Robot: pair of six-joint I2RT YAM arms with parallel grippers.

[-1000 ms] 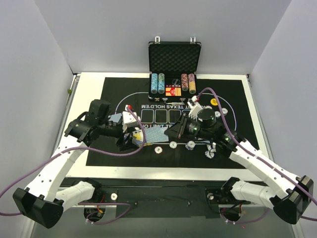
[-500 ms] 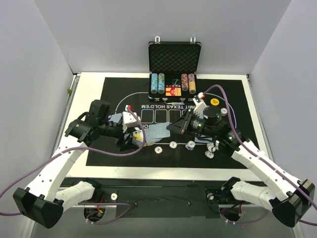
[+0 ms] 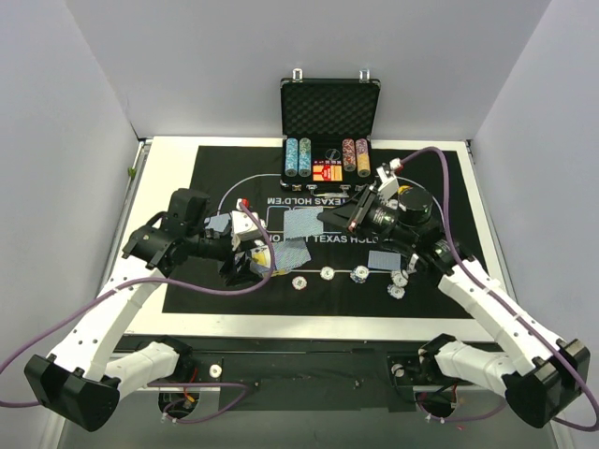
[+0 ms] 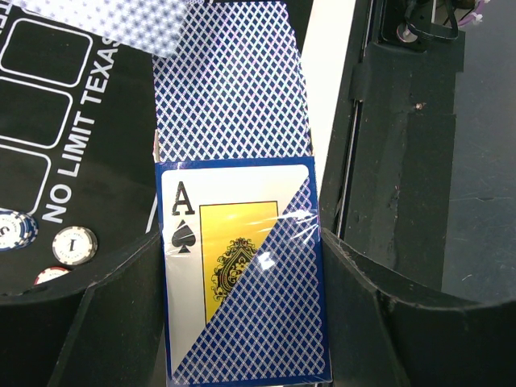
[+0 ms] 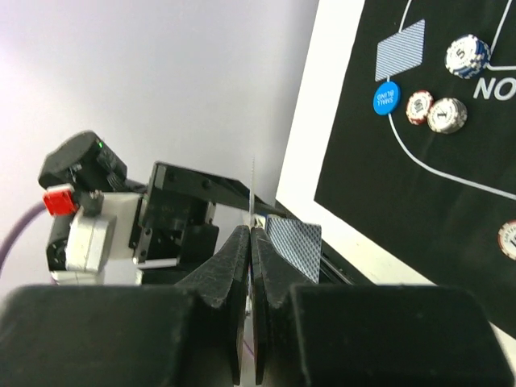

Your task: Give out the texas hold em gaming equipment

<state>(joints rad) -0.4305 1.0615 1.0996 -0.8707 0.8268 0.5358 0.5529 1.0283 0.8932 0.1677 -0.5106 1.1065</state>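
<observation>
My left gripper (image 4: 242,246) is shut on the card deck box (image 4: 242,322), which shows an ace of spades; blue-backed cards (image 4: 230,89) stick out of its open end. In the top view this gripper (image 3: 251,254) hovers over the mat's left half. My right gripper (image 5: 252,234) is shut on a single playing card (image 5: 253,189), seen edge-on. From above that card (image 3: 301,224) hangs over the mat's middle, just left of the right gripper (image 3: 329,220). Striped poker chips (image 3: 327,273) and a dealt card (image 3: 384,259) lie on the mat. A blue button disc (image 5: 386,98) lies beside another card (image 5: 401,50).
The black mat (image 3: 215,168) covers most of the white table. An open black case (image 3: 329,98) with chip stacks stands at the far edge. More chips (image 3: 398,290) sit near the right arm. Purple cables trail from both wrists.
My right gripper shut on one card at the deck, drew it out and carried it away toward the far right. The left gripper held the deck still.
</observation>
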